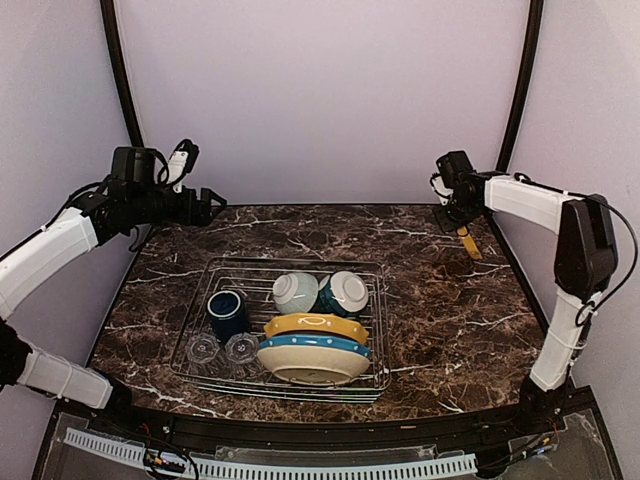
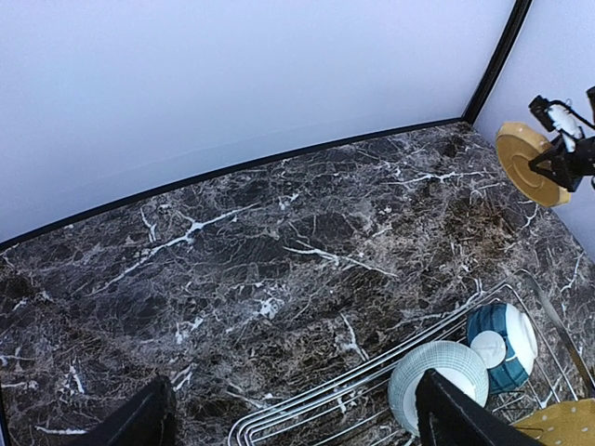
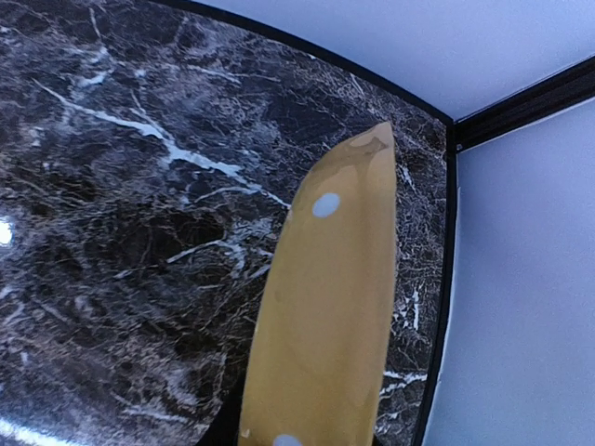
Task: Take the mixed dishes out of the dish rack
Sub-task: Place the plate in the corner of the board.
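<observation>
right fingers (image 1: 457, 226) clamp a yellow spotted plate (image 3: 325, 307) at two o'clock from the dish rack (image 1: 250, 272); left fingers (image 1: 214, 205) gape wide

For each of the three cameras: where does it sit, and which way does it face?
Top: fixed above and behind the bases, facing down over the table and rack; left arm and right arm show.
Left wrist: on the raised left arm, facing across to the far right corner; the open left end effector shows at the bottom.
Right wrist: facing down into that corner; the yellow plate it holds hides its fingers.
Shared: both wrist views show that plate.
</observation>
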Controlling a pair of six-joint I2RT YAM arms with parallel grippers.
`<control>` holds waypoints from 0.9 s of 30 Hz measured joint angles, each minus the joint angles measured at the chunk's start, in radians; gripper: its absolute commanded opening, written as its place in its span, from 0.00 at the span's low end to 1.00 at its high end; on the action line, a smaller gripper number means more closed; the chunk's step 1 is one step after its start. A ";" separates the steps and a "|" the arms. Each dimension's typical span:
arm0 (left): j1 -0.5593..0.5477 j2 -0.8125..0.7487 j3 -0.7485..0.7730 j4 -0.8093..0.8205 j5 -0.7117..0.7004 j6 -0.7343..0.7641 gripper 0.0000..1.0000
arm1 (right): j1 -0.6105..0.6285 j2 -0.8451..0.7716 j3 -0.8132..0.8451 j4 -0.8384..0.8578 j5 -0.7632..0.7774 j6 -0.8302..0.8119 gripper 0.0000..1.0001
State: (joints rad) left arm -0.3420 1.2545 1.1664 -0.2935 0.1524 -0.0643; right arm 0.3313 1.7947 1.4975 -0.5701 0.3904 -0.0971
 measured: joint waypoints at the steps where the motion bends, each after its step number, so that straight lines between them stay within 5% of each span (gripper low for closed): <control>1: 0.000 0.000 -0.002 0.003 0.005 -0.001 0.89 | -0.013 0.043 0.021 -0.002 0.010 -0.014 0.00; 21: 0.000 0.004 -0.006 0.012 0.039 -0.027 0.89 | -0.034 0.362 0.222 0.051 0.192 -0.190 0.00; 27: 0.000 0.008 -0.011 0.018 0.050 -0.032 0.89 | -0.043 0.412 0.255 0.084 0.229 -0.248 0.14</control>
State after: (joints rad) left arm -0.3420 1.2621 1.1557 -0.2756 0.2020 -0.0963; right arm 0.2882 2.2066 1.7527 -0.4862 0.6193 -0.3447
